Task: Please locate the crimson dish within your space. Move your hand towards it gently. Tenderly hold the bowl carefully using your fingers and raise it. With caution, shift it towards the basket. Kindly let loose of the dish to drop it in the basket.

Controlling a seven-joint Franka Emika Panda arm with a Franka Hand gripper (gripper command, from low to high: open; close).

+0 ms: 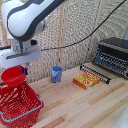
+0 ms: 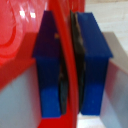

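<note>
The small red bowl (image 1: 11, 76) hangs in the air at the exterior view's left, just above the red mesh basket (image 1: 18, 104). My gripper (image 1: 22, 70) reaches down from the white arm and is shut on the bowl's rim. In the wrist view the two blue fingers (image 2: 50, 65) press on either side of the thin red rim (image 2: 67, 55), one inside and one outside the bowl. The bowl's underside is hidden from the wrist view.
A small blue cup (image 1: 57, 74) stands on the wooden table (image 1: 80, 107) near the basket. A yellow-orange box (image 1: 86, 80) lies further toward the exterior view's right. A toaster oven (image 1: 112, 54) with its door open stands at the far right.
</note>
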